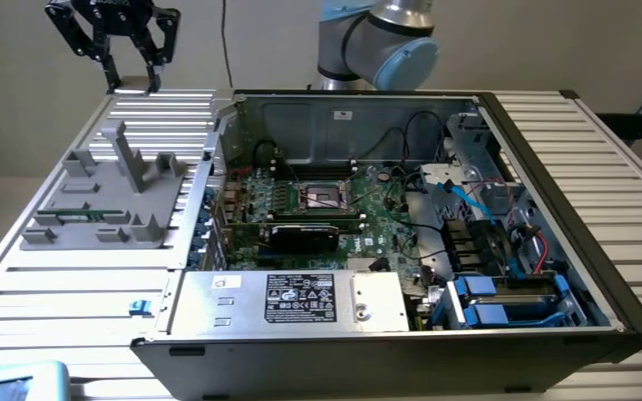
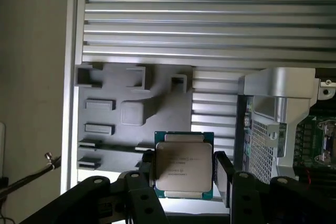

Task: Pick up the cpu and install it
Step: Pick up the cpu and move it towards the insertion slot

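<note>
Your gripper (image 1: 129, 81) hangs high above the far corner of the bench (image 1: 605, 180) on the exterior view's left, beyond the grey holder (image 1: 98, 205). Its jaws are clamped on opposite edges of the cpu (image 2: 184, 167), metal top facing the wrist camera. So the pick-up looks done. The install is left: the socket (image 1: 327, 197) inside the open computer case (image 1: 410, 355) stands well apart from the chip.
</note>
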### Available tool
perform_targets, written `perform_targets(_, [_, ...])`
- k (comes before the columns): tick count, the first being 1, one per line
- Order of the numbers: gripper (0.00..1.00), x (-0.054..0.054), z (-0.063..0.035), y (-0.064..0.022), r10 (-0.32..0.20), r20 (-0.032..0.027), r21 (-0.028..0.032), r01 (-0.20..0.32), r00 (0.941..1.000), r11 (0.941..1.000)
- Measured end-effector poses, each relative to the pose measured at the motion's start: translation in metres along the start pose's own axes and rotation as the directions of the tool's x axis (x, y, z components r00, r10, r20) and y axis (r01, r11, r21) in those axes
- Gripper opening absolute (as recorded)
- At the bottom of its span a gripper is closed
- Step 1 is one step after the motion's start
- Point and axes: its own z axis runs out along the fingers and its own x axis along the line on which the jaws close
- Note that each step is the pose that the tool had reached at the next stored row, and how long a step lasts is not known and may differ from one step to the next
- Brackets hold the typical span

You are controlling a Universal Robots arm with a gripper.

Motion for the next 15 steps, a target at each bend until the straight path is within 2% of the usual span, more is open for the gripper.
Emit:
perform_targets(5, [0.55, -0.021, -0.0024, -0.0008, 0.000, 0.0008, 0.0001, 0.000, 1.0000, 1.0000])
perform_targets(10, [0.55, -0.038, -0.0043, -0.0014, 0.000, 0.0088, 0.0004, 0.000, 1.0000, 1.0000])
perform_targets(12, [0.55, -0.044, -0.0049, -0.0016, -0.001, 0.0159, 0.0007, 0.001, 0.9999, 1.0000])
perform_targets(15, [0.55, -0.052, -0.0058, -0.0019, -0.002, 0.0352, 0.0016, 0.002, 0.9994, 1.0000])
